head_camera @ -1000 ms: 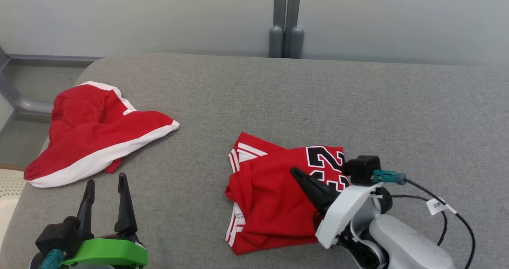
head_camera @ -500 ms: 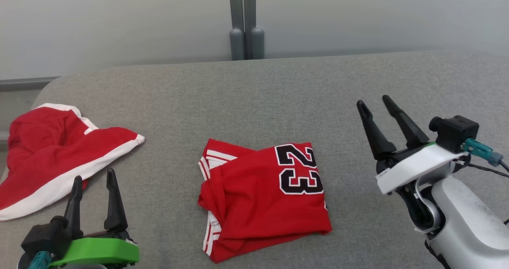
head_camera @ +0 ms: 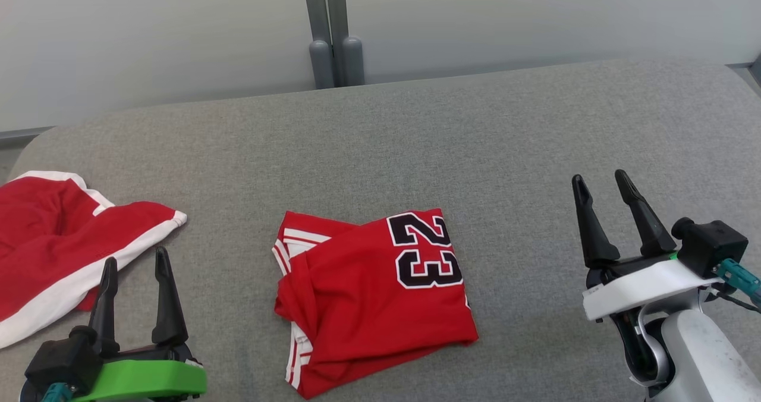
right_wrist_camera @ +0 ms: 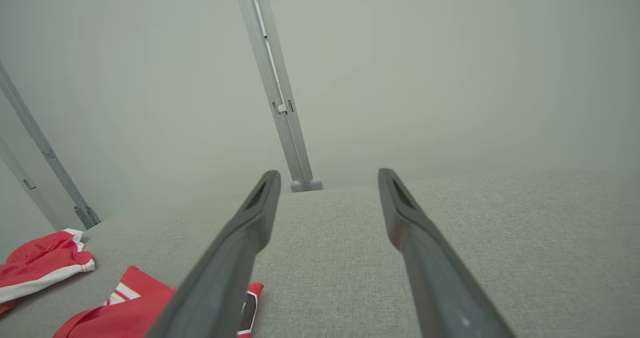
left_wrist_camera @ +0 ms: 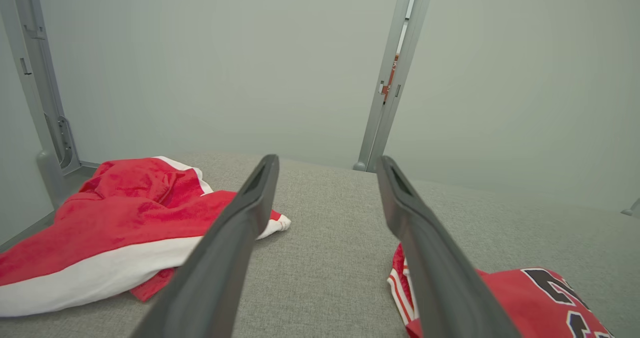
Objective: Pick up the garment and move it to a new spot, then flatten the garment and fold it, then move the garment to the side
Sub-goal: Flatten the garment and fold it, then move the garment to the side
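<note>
**Head view.** Your stock: one folded red jersey (head_camera: pixel 374 301) (number 23 uppermost), flat on the grey padded surface (head_camera: pixel 416 140) at 6 o'clock. Left gripper (head_camera: pixel 135 258) at 8 o'clock, fingers spread, holding nothing. Right gripper (head_camera: pixel 599 177) at 4 o'clock, released, well apart from the jersey. Crumpled red-and-white garment (head_camera: pixel 53 241) at 9 o'clock.

**Left wrist view.** You have the jersey at 5 o'clock and the crumpled garment at 8 o'clock.

**Right wrist view.** Both lie near 8 o'clock, with the jersey nearer the fingers.
</note>
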